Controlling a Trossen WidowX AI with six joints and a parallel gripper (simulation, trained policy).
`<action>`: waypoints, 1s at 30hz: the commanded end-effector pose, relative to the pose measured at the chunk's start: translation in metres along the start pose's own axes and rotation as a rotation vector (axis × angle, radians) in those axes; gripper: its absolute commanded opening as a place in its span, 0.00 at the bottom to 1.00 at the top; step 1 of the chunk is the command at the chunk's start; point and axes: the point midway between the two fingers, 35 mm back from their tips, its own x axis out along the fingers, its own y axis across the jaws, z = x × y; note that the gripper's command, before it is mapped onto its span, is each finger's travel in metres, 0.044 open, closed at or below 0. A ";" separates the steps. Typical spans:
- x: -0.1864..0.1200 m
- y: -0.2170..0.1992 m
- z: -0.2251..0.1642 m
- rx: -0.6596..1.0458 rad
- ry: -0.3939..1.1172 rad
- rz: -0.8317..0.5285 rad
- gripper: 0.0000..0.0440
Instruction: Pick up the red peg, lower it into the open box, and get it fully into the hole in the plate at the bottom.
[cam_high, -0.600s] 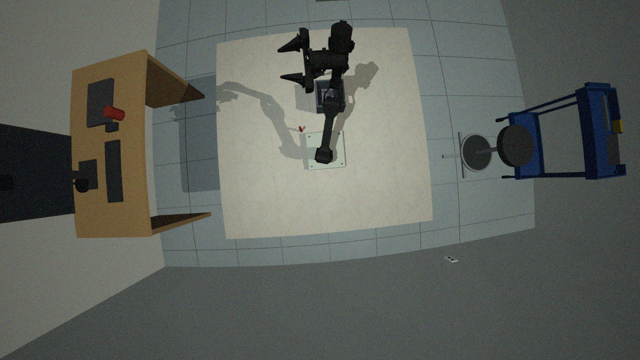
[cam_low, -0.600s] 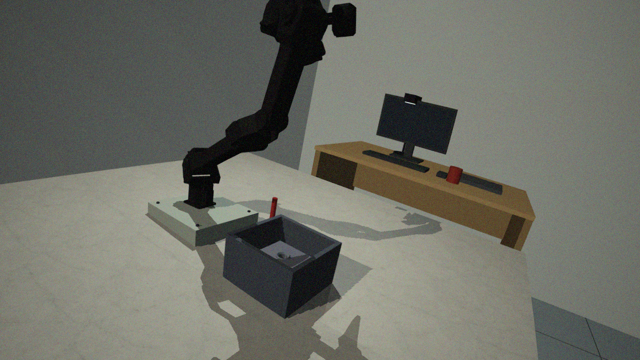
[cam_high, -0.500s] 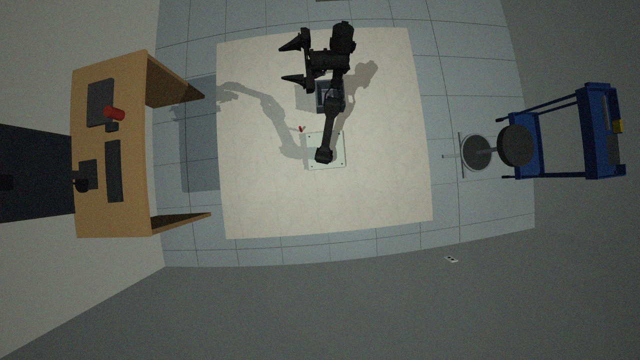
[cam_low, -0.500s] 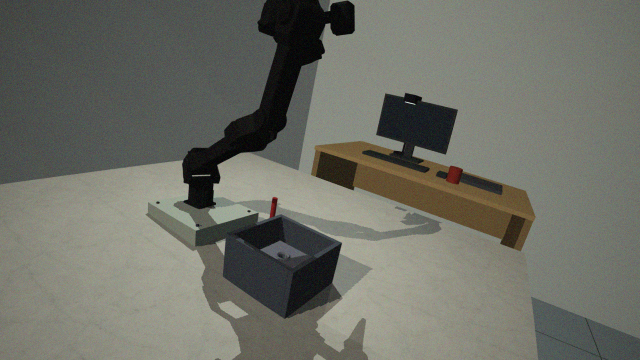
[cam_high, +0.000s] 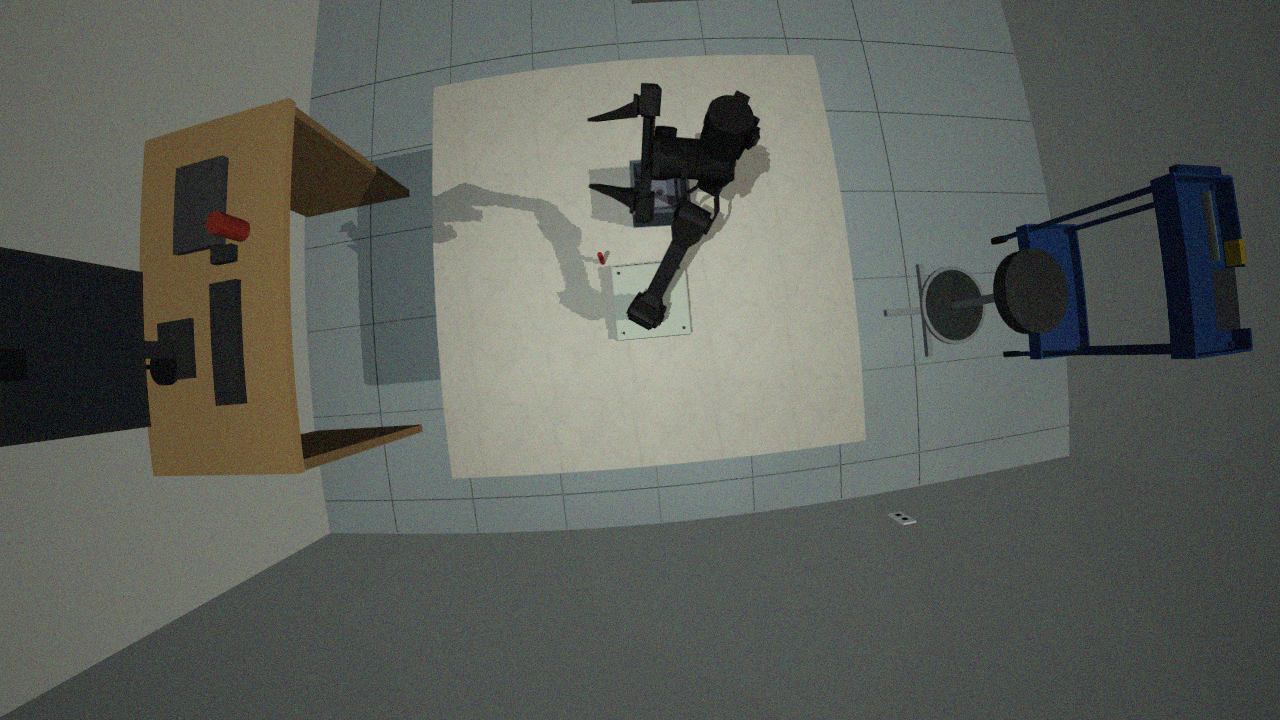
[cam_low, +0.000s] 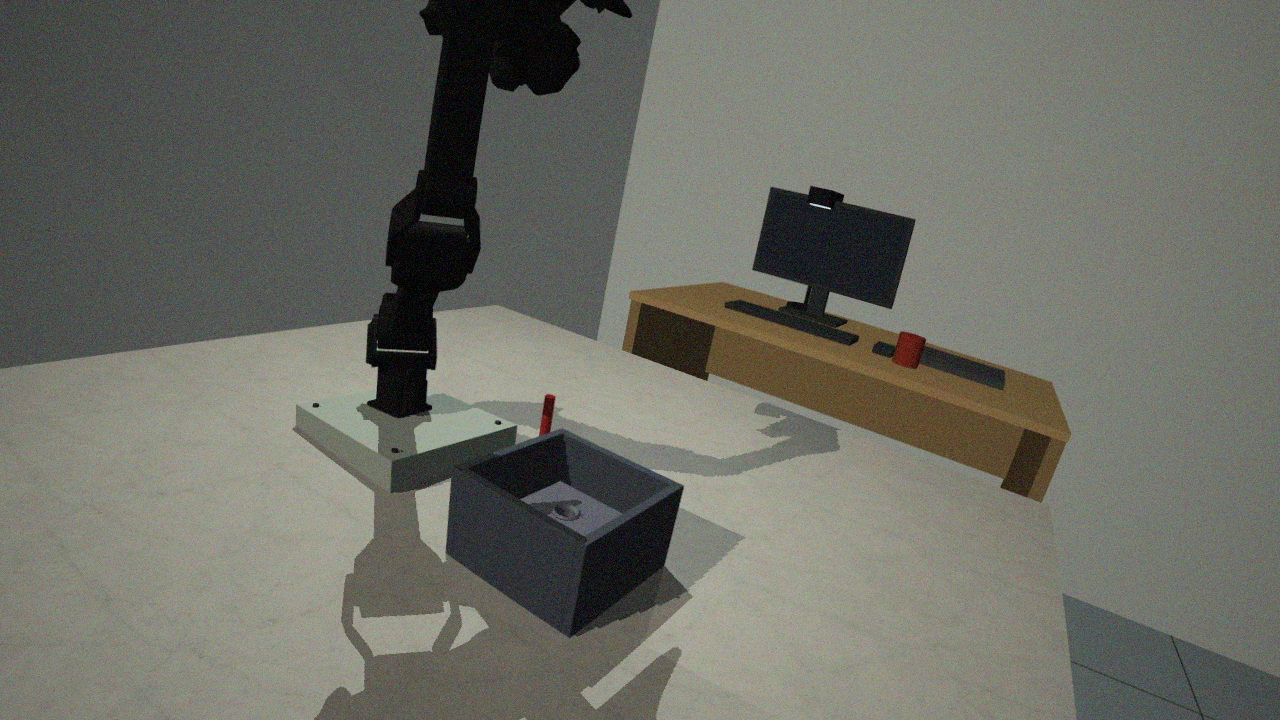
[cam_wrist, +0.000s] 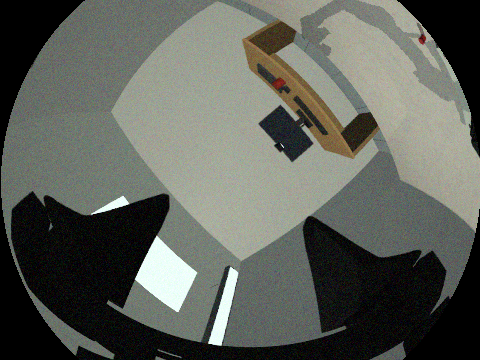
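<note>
The red peg (cam_high: 601, 257) (cam_low: 547, 414) (cam_wrist: 422, 39) stands on end on the pale table, beside the arm's base plate; the box hides its foot in the exterior view. The open dark box (cam_high: 651, 221) (cam_low: 510, 546) stands in front of it in that view. The plate (cam_low: 586, 501) at its bottom has a round hole with no peg in it. My gripper (cam_high: 588, 152) (cam_wrist: 238, 213) is open and empty, raised high, its fingers spread wide and pointing towards the desk side, away from the peg. The exterior view cuts most of it off.
The arm rises from a pale green base plate (cam_high: 666, 322) (cam_low: 447, 425) close to the peg and box. Beyond the table (cam_high: 537, 402) stands a wooden desk (cam_high: 268, 268) (cam_low: 760, 358) with a monitor (cam_low: 832, 246) and a red mug (cam_high: 228, 225) (cam_low: 909, 350). A blue cart (cam_high: 1190, 268) stands at the far right.
</note>
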 end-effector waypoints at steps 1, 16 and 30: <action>-0.002 -0.018 -0.015 -0.131 -0.050 0.011 1.00; 0.017 -0.086 -0.038 -0.565 -0.322 -0.005 1.00; 0.070 -0.145 -0.008 -0.877 -0.636 -0.184 1.00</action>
